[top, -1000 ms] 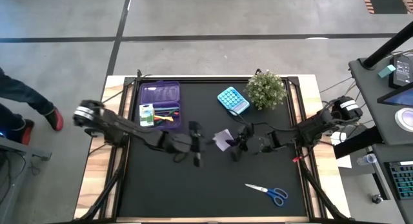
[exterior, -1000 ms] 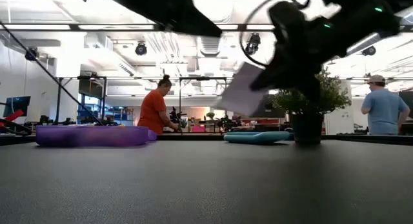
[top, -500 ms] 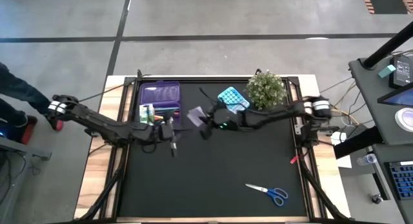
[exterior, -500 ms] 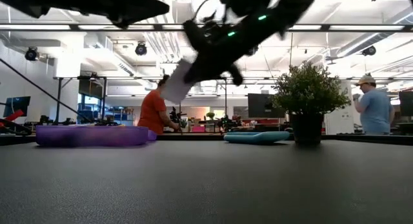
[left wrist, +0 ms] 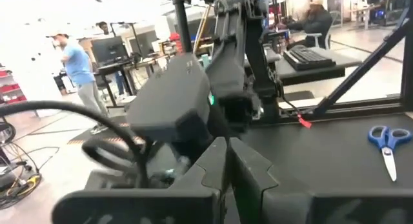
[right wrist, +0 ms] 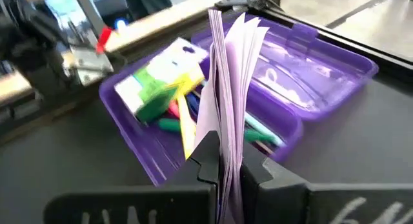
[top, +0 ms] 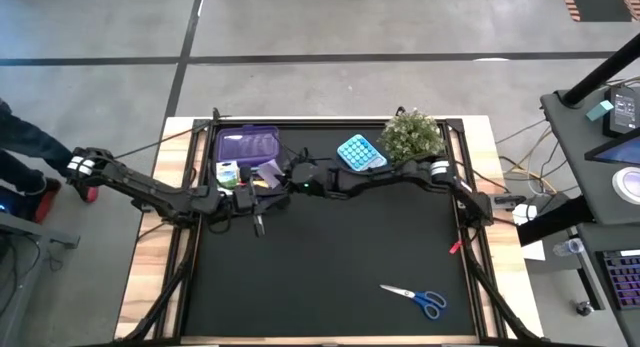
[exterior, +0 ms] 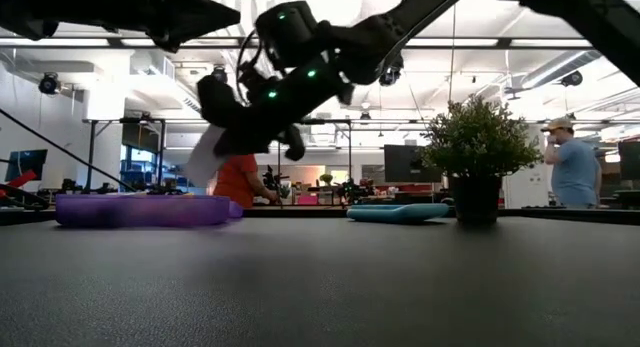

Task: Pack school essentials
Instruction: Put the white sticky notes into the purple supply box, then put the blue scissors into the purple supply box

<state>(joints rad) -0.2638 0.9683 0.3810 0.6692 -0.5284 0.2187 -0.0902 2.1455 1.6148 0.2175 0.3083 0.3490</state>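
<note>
the right gripper reaches across the table from the right side and hangs over the open purple case at the table's far left. its fingers are pinched tight on a pad of pale paper sheets, held upright on edge above the case's tray. in that tray lie a green-white pack and several pens in yellow, green, red and teal; print on the pack is too blurred to read. the left gripper sits just in front of the case with its fingers closed on nothing. blue-handled scissors lie well apart near the front right of the black table. a blue calculator rests beside a potted plant at the back; no readable writing shows on either.
</note>
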